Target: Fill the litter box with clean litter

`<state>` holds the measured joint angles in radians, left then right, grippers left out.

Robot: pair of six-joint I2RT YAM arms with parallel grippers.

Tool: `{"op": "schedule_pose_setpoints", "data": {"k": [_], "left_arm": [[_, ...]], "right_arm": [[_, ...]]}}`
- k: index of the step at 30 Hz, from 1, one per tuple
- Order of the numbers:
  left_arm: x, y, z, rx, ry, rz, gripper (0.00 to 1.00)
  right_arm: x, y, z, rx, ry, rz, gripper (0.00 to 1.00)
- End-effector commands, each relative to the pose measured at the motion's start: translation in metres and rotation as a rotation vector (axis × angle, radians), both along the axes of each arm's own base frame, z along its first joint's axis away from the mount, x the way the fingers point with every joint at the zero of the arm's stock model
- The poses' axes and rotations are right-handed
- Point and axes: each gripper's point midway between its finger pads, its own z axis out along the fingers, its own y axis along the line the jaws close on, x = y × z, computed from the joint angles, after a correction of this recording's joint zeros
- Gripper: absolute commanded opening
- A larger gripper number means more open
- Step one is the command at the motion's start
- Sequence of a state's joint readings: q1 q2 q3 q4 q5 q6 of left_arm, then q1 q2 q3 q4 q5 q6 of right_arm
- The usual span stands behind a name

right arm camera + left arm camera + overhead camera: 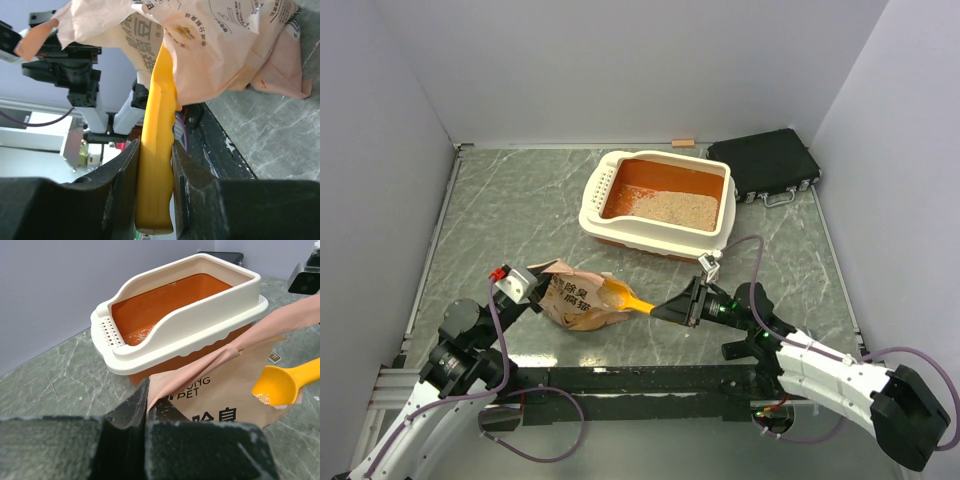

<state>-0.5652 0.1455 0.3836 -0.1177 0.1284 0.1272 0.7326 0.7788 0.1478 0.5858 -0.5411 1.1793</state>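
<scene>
Left gripper (523, 284): closed on a fold of the paper bag (578, 302) at its upper edge, holding the mouth up; the wrist view shows the paper pinched between the fingers. The bag hangs crumpled from the gripper, near the arm bases.

Scoop (625, 297): bowl at the bag mouth, handle running right. A few granules show at the bowl's lip in the left wrist view; the load shows in the bowl in the top view.

Right gripper (672, 308): clamped across the end of the scoop handle, fingers on either side.

Litter box (658, 232): stands beyond the bag, apart from it, upright. The clean litter (675, 208) covers only part of the orange floor, towards the near side. Fill judged incomplete.

Black case (765, 165): behind the box on the right, not involved.

Risks noted:
- The bag hangs from one thin pinch of paper. A push from the scoop could tear it or pull it free, and the mouth would collapse.
- The handle is gripped at its far end, so a loaded bowl may twist in the grip and shed litter on the surface between bag and box.
- The box rim is high, and a low carry would strike it.
</scene>
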Motion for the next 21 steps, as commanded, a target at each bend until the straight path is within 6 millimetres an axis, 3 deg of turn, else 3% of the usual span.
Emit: {"op": "schedule_pose_setpoints", "data": {"k": [1,11,21], "left_arm": [[-0.014,0.002,0.065,-0.129,-0.199,-0.034,0.01],[-0.014,0.002,0.065,-0.128,-0.201,-0.035,0.01],[-0.014,0.004,0.066,-0.134,-0.204,-0.021,0.01]], "right_arm": [[0.001,-0.009,0.016,0.099,0.0,-0.047,0.0],[0.005,-0.028,0.019,0.155,0.093,-0.172,0.0],[0.002,-0.034,0.02,0.167,0.194,-0.19,0.0]]}}
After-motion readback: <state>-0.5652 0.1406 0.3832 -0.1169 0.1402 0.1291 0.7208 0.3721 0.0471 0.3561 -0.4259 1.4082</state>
